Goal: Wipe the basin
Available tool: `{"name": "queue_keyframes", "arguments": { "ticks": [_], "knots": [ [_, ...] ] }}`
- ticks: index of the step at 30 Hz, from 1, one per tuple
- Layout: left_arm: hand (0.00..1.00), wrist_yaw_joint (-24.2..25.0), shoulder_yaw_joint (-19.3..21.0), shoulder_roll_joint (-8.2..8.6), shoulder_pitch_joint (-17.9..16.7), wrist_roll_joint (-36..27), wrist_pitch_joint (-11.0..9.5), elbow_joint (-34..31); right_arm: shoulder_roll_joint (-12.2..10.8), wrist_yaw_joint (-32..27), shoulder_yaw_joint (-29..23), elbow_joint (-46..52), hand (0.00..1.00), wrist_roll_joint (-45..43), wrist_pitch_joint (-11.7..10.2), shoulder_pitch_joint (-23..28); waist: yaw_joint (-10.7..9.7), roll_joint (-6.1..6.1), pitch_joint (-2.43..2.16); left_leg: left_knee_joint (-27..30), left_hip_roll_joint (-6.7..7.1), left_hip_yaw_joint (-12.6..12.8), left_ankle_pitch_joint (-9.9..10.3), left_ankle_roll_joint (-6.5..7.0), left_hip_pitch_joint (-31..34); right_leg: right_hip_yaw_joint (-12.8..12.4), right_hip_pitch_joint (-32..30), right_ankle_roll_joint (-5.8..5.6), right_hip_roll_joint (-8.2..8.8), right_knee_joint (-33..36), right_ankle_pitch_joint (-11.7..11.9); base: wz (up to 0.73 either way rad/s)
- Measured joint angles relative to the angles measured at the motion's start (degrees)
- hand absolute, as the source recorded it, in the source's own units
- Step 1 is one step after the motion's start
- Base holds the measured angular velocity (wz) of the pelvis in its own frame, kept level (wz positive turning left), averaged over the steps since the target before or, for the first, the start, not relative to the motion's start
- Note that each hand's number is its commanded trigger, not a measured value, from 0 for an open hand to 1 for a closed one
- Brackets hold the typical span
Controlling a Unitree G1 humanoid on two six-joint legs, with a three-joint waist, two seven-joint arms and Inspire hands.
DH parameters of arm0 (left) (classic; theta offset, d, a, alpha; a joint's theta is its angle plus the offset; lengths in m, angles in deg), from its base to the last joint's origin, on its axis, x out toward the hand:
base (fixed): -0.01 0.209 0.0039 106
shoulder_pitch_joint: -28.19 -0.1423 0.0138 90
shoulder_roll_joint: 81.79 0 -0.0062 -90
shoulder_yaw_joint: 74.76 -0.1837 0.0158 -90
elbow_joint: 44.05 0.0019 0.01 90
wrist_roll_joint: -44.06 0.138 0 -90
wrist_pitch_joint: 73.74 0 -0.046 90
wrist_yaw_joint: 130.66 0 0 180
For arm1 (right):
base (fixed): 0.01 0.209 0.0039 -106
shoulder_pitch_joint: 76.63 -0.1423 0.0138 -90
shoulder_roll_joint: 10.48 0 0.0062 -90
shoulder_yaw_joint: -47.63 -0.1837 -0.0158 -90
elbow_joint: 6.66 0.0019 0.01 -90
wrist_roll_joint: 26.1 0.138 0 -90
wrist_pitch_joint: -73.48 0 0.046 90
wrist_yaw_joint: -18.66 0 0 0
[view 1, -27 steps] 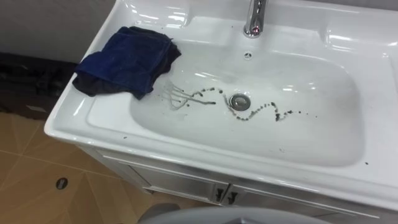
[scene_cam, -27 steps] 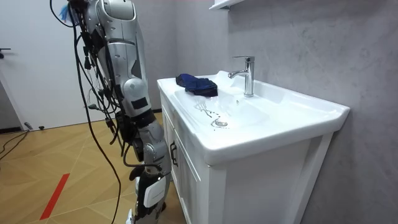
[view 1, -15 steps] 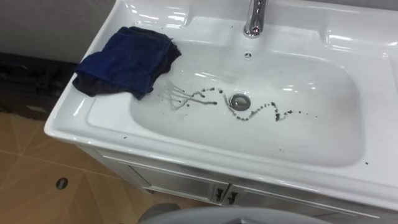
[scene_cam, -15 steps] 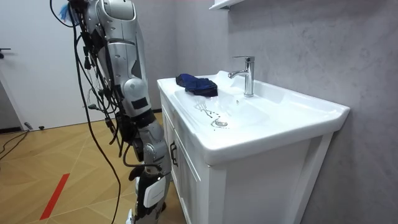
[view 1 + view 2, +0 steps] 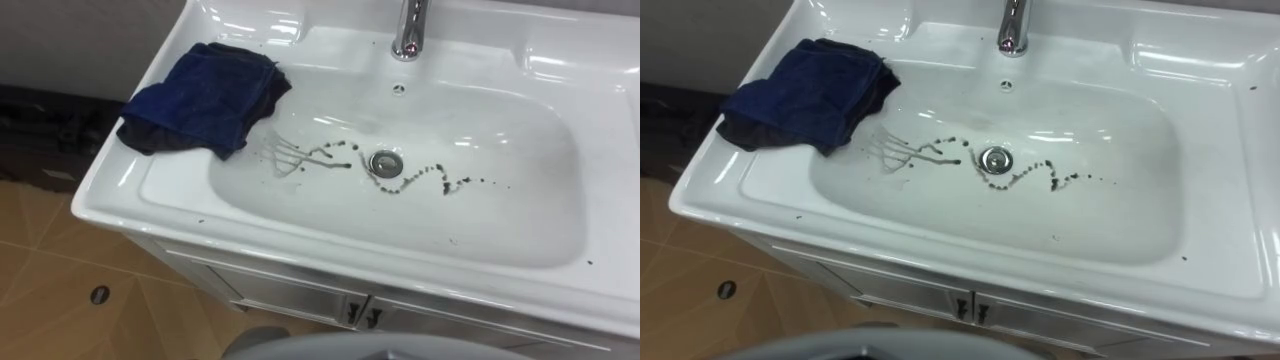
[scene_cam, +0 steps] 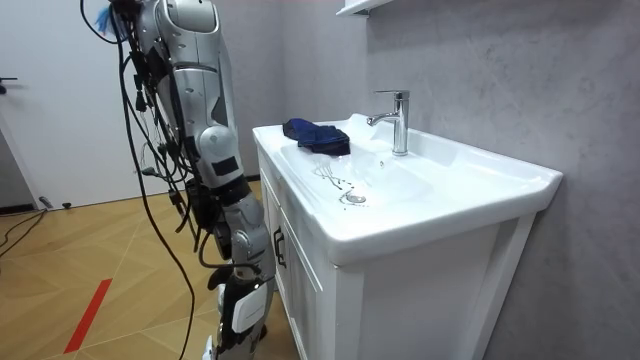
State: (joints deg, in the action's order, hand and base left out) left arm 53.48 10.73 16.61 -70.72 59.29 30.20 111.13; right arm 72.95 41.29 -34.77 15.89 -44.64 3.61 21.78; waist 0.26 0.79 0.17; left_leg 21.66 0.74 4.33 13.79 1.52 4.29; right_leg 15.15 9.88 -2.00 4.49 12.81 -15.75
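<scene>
A white basin (image 5: pixel 520 210) lies below me, set in a white counter. A crumpled dark blue cloth (image 5: pixel 200 95) rests on the counter's left rim, one corner hanging over the bowl's edge. Dark grime runs in a dotted trail (image 5: pixel 425 180) from the drain (image 5: pixel 385 161) to the right. Grey streaks (image 5: pixel 290 155) smear the bowl just left of the drain. In the room view the robot stands at the vanity's front, on the room view's left, and the cloth (image 6: pixel 315 135) lies at the basin's (image 6: pixel 400 185) far corner.
A chrome faucet (image 5: pixel 408 30) rises at the back of the bowl, with an overflow hole (image 5: pixel 399 89) below it. White cabinet doors (image 5: pixel 360 312) with dark handles close the vanity front. Wooden floor (image 5: pixel 60 290) lies to the left. A grey wall (image 6: pixel 500 80) backs the vanity.
</scene>
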Motion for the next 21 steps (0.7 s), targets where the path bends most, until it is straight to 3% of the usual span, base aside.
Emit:
{"name": "queue_keyframes", "arguments": {
  "ticks": [5, 13, 17, 21],
  "knots": [
    [0.00, 0.00, 1.75, 0.00, 0.61, -0.38, 0.90, 0.00, 0.00, 0.01, 0.01, -0.69, 0.00, -0.04, 0.10, -0.57, 0.05, -0.02, -0.01, 0.09, -0.02, 0.27, 0.00, -0.01, 0.12, -0.03, 0.09, 0.02, -0.06, -0.05, 0.01, 0.00],
    [0.00, -0.36, 6.15, 0.07, 0.29, -5.97, 0.67, 0.03, -0.11, 0.04, 0.15, -2.68, 0.00, 0.02, 0.94, -0.85, 0.27, -0.09, -0.02, 0.15, 0.14, -0.48, -0.03, -0.04, 0.13, 0.80, 0.28, 0.03, -0.03, -0.16, 0.02, 0.04],
    [0.00, -0.57, 6.80, -0.22, -0.45, -12.95, 0.68, 0.12, -0.10, -0.03, 0.10, -4.02, 0.00, -0.02, 1.16, -2.12, 0.37, -0.11, -0.01, 1.14, 0.14, -1.15, -0.02, -0.03, 0.93, 1.74, 0.19, 0.02, -0.09, -0.30, 0.00, 0.08],
    [0.00, -2.44, 9.29, -0.39, -0.80, -18.10, 0.66, 0.20, -0.01, -1.66, -0.01, -4.55, 0.00, 0.00, 0.95, -3.22, 2.11, -0.10, 0.03, 1.16, 0.26, -1.11, -0.04, 0.00, 0.97, 1.59, 0.25, 0.02, -0.07, -1.19, -0.03, -0.01]
  ]
}}
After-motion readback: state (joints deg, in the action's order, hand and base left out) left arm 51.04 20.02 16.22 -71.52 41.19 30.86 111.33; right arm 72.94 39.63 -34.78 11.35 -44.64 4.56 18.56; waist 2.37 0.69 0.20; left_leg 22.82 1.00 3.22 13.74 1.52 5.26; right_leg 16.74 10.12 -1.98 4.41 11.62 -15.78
